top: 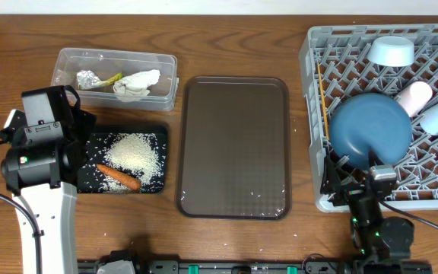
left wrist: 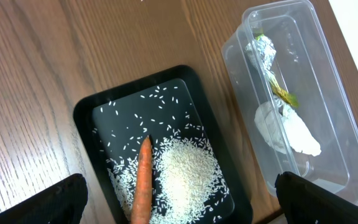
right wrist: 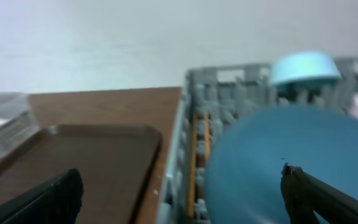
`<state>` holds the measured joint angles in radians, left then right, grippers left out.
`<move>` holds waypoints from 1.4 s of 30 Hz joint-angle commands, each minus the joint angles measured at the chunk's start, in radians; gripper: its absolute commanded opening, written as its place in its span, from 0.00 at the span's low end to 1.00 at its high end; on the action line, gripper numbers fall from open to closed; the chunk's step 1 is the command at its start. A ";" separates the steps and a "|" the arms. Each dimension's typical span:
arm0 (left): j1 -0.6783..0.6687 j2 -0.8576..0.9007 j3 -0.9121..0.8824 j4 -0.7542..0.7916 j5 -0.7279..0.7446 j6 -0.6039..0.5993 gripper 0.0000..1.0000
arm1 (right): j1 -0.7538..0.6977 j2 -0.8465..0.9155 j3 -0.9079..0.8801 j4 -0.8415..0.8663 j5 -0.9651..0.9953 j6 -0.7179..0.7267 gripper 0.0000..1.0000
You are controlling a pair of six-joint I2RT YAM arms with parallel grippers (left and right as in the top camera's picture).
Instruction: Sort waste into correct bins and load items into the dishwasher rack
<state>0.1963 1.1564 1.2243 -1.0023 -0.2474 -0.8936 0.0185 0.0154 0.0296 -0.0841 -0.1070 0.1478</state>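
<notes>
My left gripper (left wrist: 182, 205) hangs wide open and empty above the black tray (left wrist: 83, 114) holding rice (left wrist: 188, 171) and carrot (left wrist: 143, 180), my right gripper (right wrist: 182, 199) likewise spread, facing the blue plate (right wrist: 260, 162) in the rack (right wrist: 180, 143).

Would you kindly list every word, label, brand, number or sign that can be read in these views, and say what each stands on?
None: no text can be read in any view.
The yellow-green wrapper in the clear tub: any print is too small to tell.
The black tray, brown serving tray and dishwasher rack: no lettering visible.
</notes>
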 commanded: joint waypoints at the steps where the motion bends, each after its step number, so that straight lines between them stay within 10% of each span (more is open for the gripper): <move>1: 0.005 0.000 0.003 -0.003 -0.024 0.002 0.99 | -0.006 -0.011 -0.025 0.013 0.137 0.080 0.99; 10: 0.005 0.000 0.003 -0.003 -0.024 0.002 0.99 | -0.013 -0.011 -0.025 0.009 0.128 -0.145 0.99; 42: 0.005 0.000 0.003 -0.003 -0.024 0.002 0.99 | -0.012 -0.011 -0.024 0.012 0.137 -0.190 0.99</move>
<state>0.1963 1.1564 1.2243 -1.0023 -0.2474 -0.8936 0.0177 0.0143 0.0109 -0.0734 0.0235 -0.0273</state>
